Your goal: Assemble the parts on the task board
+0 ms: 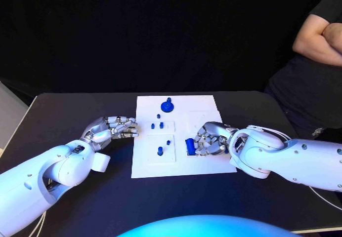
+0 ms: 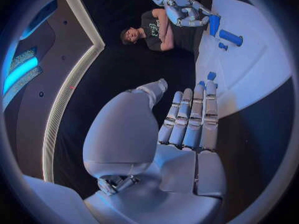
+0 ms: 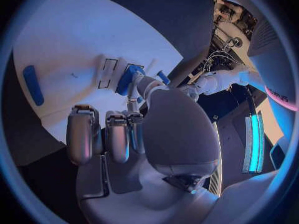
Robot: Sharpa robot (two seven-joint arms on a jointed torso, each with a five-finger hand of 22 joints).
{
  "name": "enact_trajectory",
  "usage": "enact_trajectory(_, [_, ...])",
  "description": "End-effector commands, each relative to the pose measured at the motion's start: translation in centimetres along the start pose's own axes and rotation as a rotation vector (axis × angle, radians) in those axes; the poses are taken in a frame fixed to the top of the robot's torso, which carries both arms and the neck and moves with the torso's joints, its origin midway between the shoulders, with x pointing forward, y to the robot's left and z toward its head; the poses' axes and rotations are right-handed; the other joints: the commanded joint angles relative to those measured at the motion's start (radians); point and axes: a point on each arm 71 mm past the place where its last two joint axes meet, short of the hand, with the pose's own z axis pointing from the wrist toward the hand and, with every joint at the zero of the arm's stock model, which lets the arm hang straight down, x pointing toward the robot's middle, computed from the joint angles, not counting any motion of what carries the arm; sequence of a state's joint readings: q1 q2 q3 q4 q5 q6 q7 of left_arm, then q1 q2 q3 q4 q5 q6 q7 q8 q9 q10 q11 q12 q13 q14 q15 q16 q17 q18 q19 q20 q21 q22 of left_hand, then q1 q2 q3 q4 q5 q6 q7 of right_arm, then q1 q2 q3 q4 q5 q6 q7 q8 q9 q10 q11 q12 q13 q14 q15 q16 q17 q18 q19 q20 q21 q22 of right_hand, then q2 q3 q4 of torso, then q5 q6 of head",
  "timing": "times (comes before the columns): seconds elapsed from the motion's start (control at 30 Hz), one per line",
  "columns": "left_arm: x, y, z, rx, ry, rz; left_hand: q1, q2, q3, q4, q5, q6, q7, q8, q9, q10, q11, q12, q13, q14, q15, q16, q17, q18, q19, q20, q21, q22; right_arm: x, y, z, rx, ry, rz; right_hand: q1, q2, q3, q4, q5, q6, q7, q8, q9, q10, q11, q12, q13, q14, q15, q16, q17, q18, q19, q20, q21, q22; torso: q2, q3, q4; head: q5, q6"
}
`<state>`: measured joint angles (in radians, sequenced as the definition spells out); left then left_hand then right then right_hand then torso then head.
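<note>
The white task board (image 1: 203,106) lies in the middle of the black table. On its right part my right hand (image 1: 208,139) pinches an upright blue part (image 1: 190,146) between thumb and finger, low over the board. The right wrist view shows the same part (image 3: 127,79) in that hand (image 3: 118,134) beside a shallow rectangular recess. My left hand (image 1: 114,128) rests at the board's left edge, holding nothing, with its fingers (image 2: 190,117) stretched side by side toward the board (image 2: 255,69). A round blue knobbed part (image 1: 167,105) stands at the board's far end. Several small blue pegs (image 1: 162,124) stand mid-board.
A long blue part (image 3: 32,84) lies flat on the board (image 3: 81,40), away from my right hand. Two small blue pieces (image 1: 164,147) sit on the board's left near half. A person (image 1: 314,64) with folded arms stands beyond the table's far right corner.
</note>
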<state>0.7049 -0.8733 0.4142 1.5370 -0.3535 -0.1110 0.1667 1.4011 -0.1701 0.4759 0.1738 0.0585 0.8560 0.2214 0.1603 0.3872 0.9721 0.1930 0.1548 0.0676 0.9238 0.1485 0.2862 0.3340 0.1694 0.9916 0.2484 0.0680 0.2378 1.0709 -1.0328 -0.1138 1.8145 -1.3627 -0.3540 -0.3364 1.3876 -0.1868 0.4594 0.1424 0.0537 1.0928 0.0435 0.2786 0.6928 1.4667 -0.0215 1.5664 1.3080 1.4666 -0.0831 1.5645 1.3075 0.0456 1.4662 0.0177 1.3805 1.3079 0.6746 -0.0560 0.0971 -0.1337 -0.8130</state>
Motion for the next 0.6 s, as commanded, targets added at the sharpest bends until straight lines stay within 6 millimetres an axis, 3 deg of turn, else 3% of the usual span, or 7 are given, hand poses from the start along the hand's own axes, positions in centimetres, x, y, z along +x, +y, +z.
enact_trajectory(0.03, [0.3, -0.1, 0.0, 0.007, 0.020, -0.003, 0.000, 0.007, -0.005, 0.002, -0.003, -0.006, 0.024, 0.004, -0.001, -0.008, -0.001, 0.006, 0.001, -0.005, -0.001, -0.007, 0.001, 0.012, 0.005, 0.001, -0.003, -0.001, 0.0, -0.1, 0.2, 0.006, -0.026, -0.031, 0.015, -0.002, 0.018, -0.007, 0.000, 0.010, -0.001, 0.006, -0.004, 0.104, -0.008, 0.004, 0.263, 0.104, -0.011, 0.006, 0.263, -0.008, 0.074, -0.008, 0.007, 0.171, 0.000, 0.0007, -0.0014, 0.000, -0.001])
enact_trajectory(0.33, [0.3, -0.1, 0.0, 0.007, 0.021, -0.003, -0.001, 0.008, -0.006, 0.003, -0.003, -0.007, 0.024, 0.005, -0.002, -0.009, -0.001, 0.007, 0.001, -0.005, -0.001, -0.007, 0.001, 0.012, 0.006, 0.001, -0.003, -0.002, 0.6, 0.3, 0.6, -0.001, -0.048, -0.013, 0.007, -0.013, 0.057, -0.016, 0.001, 0.026, -0.007, 0.017, -0.009, 0.104, -0.014, 0.004, 0.263, 0.104, -0.015, 0.006, 0.263, -0.009, 0.076, -0.012, 0.013, 0.175, 0.000, 0.0010, 0.0002, -0.001, -0.004])
enact_trajectory(0.6, [0.3, -0.1, 0.0, 0.007, 0.021, -0.003, -0.001, 0.008, -0.006, 0.003, -0.003, -0.007, 0.024, 0.005, -0.002, -0.009, -0.001, 0.007, 0.001, -0.005, -0.001, -0.007, 0.001, 0.012, 0.006, 0.001, -0.003, -0.002, 1.0, 0.3, 0.7, -0.002, -0.012, -0.015, -0.004, -0.014, 0.089, -0.023, 0.000, 0.011, 0.000, 0.013, -0.015, 0.104, -0.010, 0.004, 0.263, 0.104, -0.013, 0.006, 0.263, -0.009, 0.075, -0.012, 0.009, 0.174, 0.000, 0.0001, -0.0012, -0.001, -0.007])
